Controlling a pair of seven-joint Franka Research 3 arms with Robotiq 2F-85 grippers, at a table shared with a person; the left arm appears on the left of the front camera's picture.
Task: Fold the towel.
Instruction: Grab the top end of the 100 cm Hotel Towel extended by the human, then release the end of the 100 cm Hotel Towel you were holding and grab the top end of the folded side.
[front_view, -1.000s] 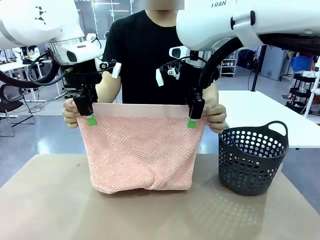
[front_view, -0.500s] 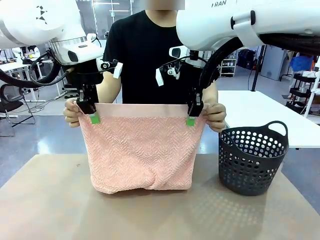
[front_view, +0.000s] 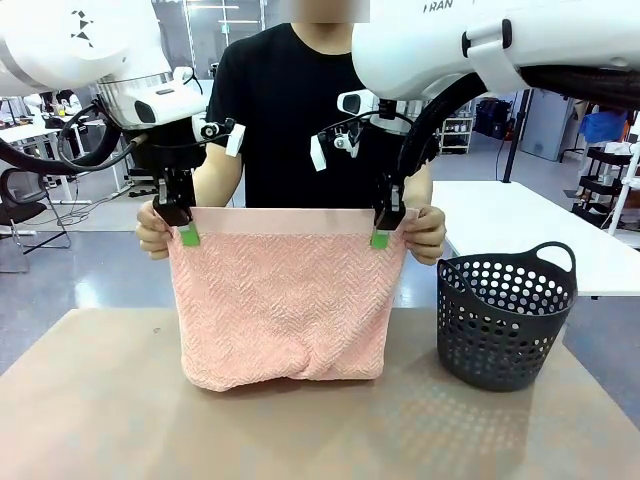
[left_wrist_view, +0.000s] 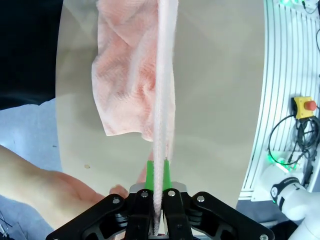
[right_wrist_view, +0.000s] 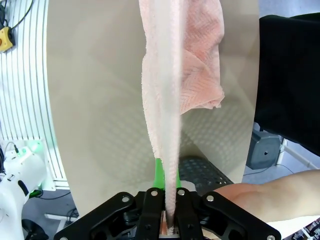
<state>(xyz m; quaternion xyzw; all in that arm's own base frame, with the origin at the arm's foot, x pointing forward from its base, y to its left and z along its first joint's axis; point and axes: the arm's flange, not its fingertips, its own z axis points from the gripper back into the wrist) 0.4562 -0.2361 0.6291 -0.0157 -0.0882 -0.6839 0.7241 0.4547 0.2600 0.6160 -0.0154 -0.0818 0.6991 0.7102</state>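
Both pointing straight down, left pincer (front_view: 185, 233) and right pincer (front_view: 380, 236) clamp the hanging towel (front_view: 280, 300).

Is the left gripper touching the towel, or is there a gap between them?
Touching. The left wrist view shows the left gripper clamped on the towel at its top edge from both sides, with no gap.
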